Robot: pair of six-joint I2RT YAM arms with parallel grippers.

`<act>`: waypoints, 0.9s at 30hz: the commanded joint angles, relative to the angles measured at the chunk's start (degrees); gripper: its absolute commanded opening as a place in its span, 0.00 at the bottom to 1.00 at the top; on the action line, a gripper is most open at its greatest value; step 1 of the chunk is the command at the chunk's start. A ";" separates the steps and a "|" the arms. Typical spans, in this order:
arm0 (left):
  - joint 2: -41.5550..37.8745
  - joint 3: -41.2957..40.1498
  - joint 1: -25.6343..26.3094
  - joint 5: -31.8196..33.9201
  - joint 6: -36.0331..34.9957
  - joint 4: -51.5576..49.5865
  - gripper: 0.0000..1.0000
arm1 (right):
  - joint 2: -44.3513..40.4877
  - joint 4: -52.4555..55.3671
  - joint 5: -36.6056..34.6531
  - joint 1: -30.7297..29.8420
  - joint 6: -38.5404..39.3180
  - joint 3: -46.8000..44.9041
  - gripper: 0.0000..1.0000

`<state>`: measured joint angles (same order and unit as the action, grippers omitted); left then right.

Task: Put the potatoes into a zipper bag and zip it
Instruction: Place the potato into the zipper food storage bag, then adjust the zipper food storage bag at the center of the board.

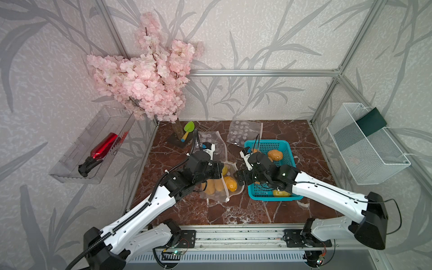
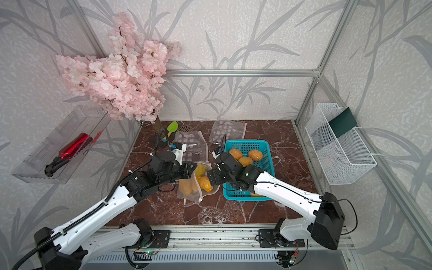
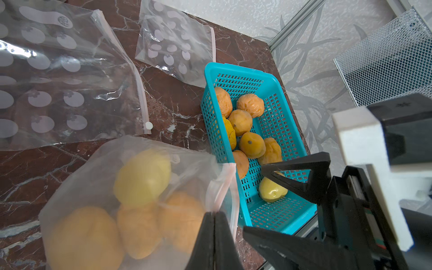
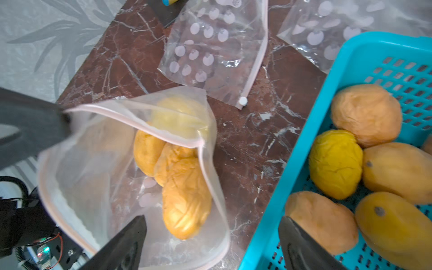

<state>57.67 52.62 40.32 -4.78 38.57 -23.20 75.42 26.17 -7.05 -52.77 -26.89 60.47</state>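
Potatoes [image 4: 187, 198] lie in zipper bag [image 4: 93, 163], rim pinched by left end effector [image 3: 214, 215]; right end effector [image 4: 211, 217] hovers open

- The potatoes [image 3: 252, 145] were yellow to orange-tan.
- The basket [image 3: 238, 69] was turquoise, grid-slotted.
- The zipper bag [image 4: 88, 163] was cloudy-clear, pink-edged.
- The spare bags [image 4: 210, 46] bore white spots.
- The table [image 4: 257, 140] was red-brown marble, white-veined.
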 commanded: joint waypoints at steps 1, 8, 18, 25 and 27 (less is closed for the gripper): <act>-1.55 -0.01 -0.29 1.12 0.37 0.53 0.00 | 0.15 2.33 -3.09 0.73 -2.74 -1.76 0.87; -4.14 -0.64 -0.32 1.82 0.46 0.51 0.00 | 6.72 0.45 2.27 1.36 -2.76 -0.38 0.82; -3.95 -0.63 -0.32 1.53 0.66 0.51 0.00 | 5.49 1.07 3.09 1.53 -1.98 0.41 0.16; -3.63 -1.28 -0.32 1.29 1.29 1.09 0.00 | -2.13 2.21 0.61 1.53 -0.41 -0.73 0.01; -3.16 -1.52 -0.32 0.84 1.64 1.41 0.00 | -3.73 1.29 2.04 1.53 0.14 -1.34 0.00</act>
<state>54.43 51.88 40.16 -4.16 39.13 -23.09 74.28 27.68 -4.86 -51.29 -28.01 59.90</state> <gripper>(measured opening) 0.048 0.049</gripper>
